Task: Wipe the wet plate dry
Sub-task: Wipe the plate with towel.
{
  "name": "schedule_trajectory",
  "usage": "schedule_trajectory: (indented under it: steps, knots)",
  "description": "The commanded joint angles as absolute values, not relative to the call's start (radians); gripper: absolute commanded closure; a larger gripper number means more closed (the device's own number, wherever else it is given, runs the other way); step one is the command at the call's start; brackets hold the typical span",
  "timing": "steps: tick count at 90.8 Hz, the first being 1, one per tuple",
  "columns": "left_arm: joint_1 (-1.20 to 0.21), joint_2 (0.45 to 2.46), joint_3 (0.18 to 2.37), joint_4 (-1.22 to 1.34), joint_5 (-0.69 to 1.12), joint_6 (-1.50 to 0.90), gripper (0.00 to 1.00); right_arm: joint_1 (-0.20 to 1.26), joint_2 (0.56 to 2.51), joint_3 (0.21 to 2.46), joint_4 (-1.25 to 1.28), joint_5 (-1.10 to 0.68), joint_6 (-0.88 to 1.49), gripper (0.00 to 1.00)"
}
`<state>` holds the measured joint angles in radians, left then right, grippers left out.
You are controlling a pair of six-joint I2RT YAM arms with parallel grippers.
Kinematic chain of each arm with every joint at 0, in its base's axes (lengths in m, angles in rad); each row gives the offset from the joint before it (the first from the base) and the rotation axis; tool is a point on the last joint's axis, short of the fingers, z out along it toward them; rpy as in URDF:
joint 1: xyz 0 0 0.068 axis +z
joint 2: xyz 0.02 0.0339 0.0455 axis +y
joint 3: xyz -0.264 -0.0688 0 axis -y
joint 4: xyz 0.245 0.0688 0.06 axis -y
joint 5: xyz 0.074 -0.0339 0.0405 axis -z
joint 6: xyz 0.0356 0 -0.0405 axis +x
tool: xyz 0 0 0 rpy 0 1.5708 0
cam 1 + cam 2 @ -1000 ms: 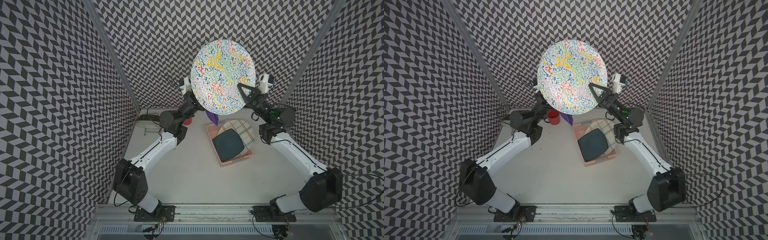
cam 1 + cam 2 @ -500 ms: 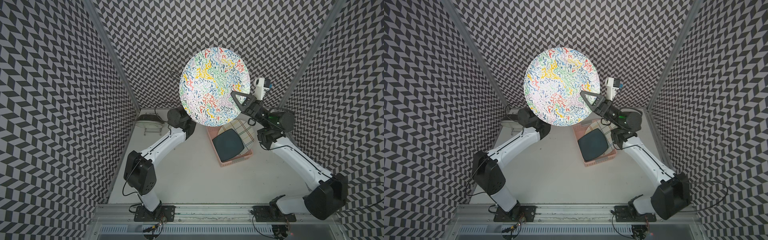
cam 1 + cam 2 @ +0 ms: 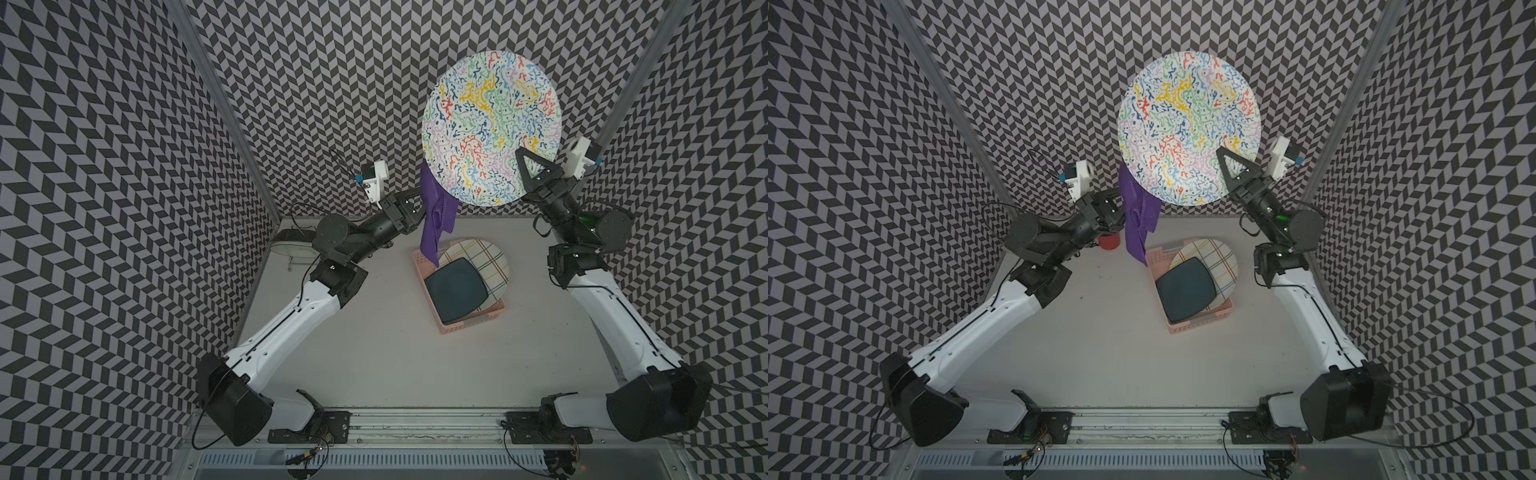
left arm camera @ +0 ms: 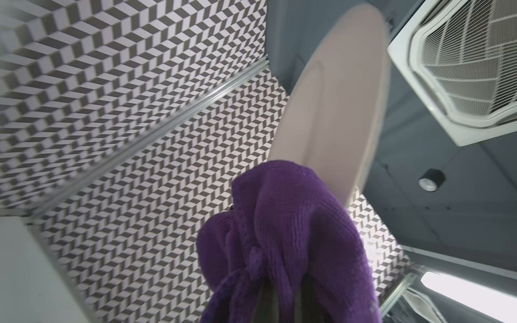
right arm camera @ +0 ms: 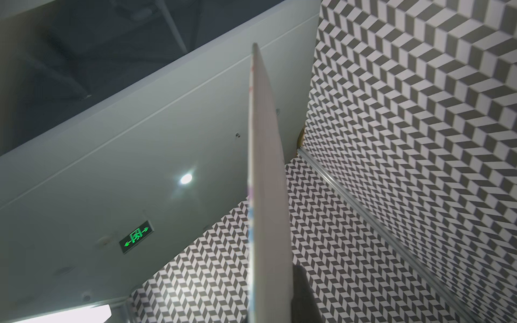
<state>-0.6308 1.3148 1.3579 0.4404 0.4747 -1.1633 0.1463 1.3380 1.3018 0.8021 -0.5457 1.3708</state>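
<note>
The round white plate with multicoloured squiggles point(image 3: 490, 129) is held upright in the air in the upper right of both top views point(image 3: 1187, 129), before the chevron back wall and well above the grey table point(image 3: 374, 353). Its lower right rim is clamped between the closed jaws of the right gripper point(image 3: 530, 166) point(image 3: 1229, 164); in the right wrist view the plate point(image 5: 265, 195) is seen edge-on.

At the plate's lower left rim a purple knitted cloth point(image 3: 436, 216) point(image 3: 1138, 220) is pinched by the left gripper point(image 3: 419, 203) point(image 3: 1119, 208), which is closed on it, and the loose end hangs down. In the left wrist view the cloth point(image 4: 293, 237) is bunched over the lower part of the plate's plain pale back point(image 4: 335, 112).

Below, at centre frame, a pink plastic basket point(image 3: 469, 324) is set on the table, with a round checked plate point(image 3: 486, 257) and a dark square plate point(image 3: 455, 291) in it. A red cup point(image 3: 1109, 241) is seen beside the left arm.
</note>
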Motion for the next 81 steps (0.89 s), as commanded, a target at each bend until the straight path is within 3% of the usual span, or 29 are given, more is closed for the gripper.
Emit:
schedule_trajectory:
  steps: [1, 14, 45, 61, 72, 81]
  knots:
    - [-0.657, 1.256, 1.465, 0.059, 0.424, -0.777, 1.00, 0.139, 1.306, 1.276, 0.597, -0.484, 1.212, 1.00]
    - [-0.677, 1.292, 1.574, -0.127, 0.335, -0.635, 1.00, 0.171, 1.268, 1.245, 0.552, -0.470, 1.135, 1.00]
    - [-0.622, 1.436, 1.758, -0.399, 0.013, -0.571, 1.00, 0.285, 1.222, 1.240, 0.565, -0.512, 0.998, 1.00]
    - [-0.518, 1.496, 1.882, -0.406, 0.089, -0.522, 1.00, 0.402, 1.145, 1.152, 0.524, -0.543, 0.898, 1.00]
    - [-0.551, 1.592, 1.977, -0.432, 0.295, -0.425, 1.00, 0.495, 1.133, 1.131, 0.530, -0.534, 0.855, 1.00]
    - [-0.645, 1.656, 2.030, -0.519, 0.291, -0.340, 1.00, 0.490, 1.179, 1.207, 0.536, -0.536, 0.856, 1.00]
